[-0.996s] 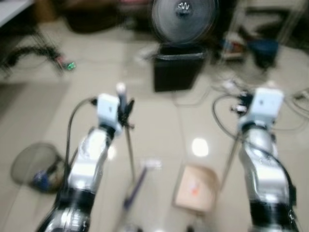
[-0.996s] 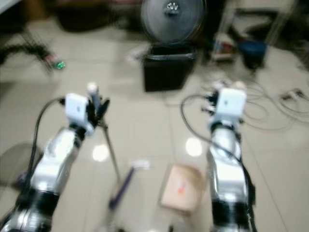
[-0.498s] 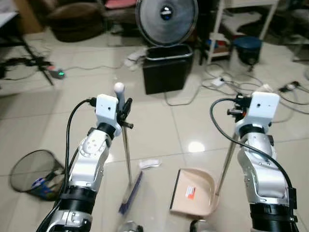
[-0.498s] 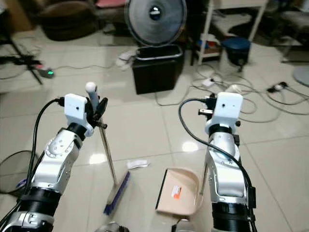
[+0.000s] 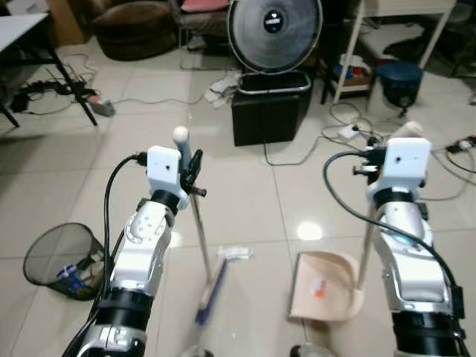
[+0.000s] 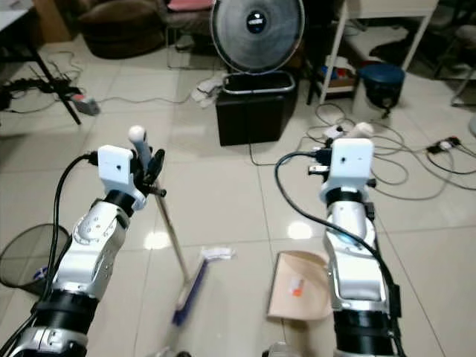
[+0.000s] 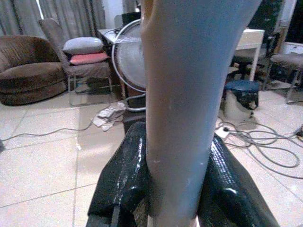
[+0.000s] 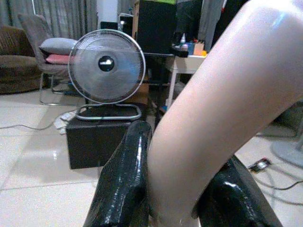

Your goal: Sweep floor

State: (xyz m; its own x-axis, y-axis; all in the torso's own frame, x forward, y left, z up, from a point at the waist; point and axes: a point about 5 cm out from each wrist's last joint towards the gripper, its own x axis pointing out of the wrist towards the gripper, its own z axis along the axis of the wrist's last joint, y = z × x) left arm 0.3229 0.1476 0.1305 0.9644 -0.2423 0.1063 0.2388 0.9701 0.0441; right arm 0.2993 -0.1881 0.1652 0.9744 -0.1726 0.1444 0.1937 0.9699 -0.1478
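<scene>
Arms are both raised in front of the robot, elbows bent, each carrying a tool upright over the tiled floor (image 5: pixel 67 178). The left pincer (image 5: pixel 192 167) is clenched on the broom (image 5: pixel 199 242) just below its white knob; the pole slants down to the blue bristle head, which rests on the floor beside a scrap of white paper (image 5: pixel 236 253). The right pincer (image 8: pixel 177 189) is clenched on the pale handle of the dustpan (image 5: pixel 325 296), whose tray sits on the floor with a small orange-and-white sticker on it. The left wrist view shows both black fingers (image 7: pixel 123 175) pressed against the grey pole; the right wrist view shows the same grip on the cream handle. Beyond the arms stand a black bin (image 5: pixel 271 108) and a round fan (image 5: pixel 274 33), with loose cables (image 5: pixel 439 178) to the right. A mesh wastebasket (image 5: pixel 61 260) stands at the left.
</scene>
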